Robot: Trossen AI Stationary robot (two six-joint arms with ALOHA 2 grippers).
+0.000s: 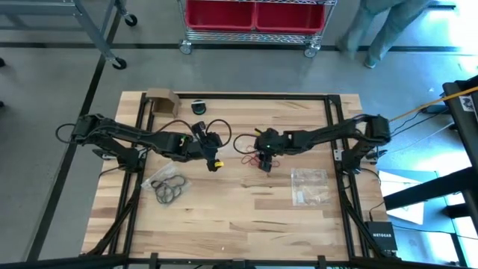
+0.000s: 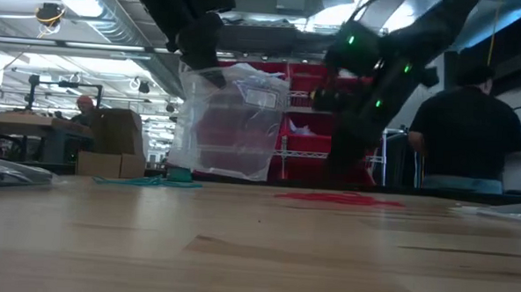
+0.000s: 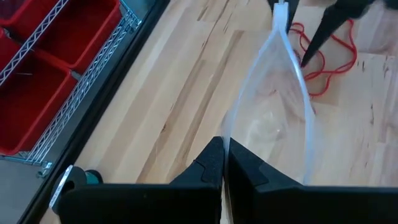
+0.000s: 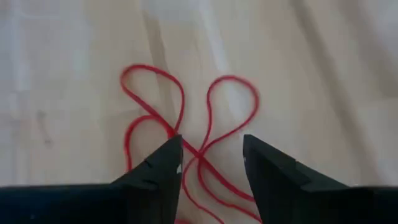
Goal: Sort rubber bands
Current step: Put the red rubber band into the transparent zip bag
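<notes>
Red rubber bands (image 4: 186, 134) lay on the pale, light-grained wooden table (image 1: 246, 217), black rubber bands (image 1: 170, 188) toward its left edge, teal rubber bands (image 2: 149, 182) at its far edge. The clear bag (image 2: 231, 118) was colourless. Both arms' fingers (image 4: 158, 171) were black.

Bright, even overhead light — the low view backlit, soft, arms silhouetted.
</notes>
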